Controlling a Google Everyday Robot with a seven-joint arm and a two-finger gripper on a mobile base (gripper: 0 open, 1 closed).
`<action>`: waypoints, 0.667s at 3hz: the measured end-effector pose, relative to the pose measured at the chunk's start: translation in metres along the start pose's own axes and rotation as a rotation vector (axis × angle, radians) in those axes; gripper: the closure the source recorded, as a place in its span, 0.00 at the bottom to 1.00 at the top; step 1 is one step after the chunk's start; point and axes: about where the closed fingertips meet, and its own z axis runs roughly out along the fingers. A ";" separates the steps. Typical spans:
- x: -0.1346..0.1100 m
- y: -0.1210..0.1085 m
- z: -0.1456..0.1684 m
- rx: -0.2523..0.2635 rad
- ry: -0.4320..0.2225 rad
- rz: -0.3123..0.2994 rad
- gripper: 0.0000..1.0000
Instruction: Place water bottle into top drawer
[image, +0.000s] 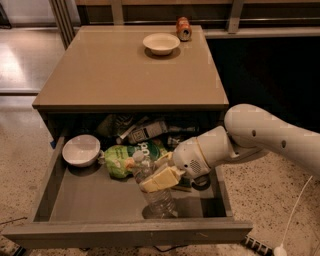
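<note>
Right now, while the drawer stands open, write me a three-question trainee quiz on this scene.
1. True or false: the water bottle lies flat on the cabinet top.
2. What stands nearest the orange soda can on that top? A) a white bowl B) a mug C) a spoon
3. Short answer: where is the pincer?

Key
1. False: it is held tilted inside the top drawer.
2. A.
3. At the water bottle's upper half, over the drawer's front part, just right of the green snack bag.
</note>
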 end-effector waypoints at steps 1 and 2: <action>0.016 0.004 0.018 -0.094 0.023 0.040 1.00; 0.022 0.006 0.025 -0.134 0.029 0.053 1.00</action>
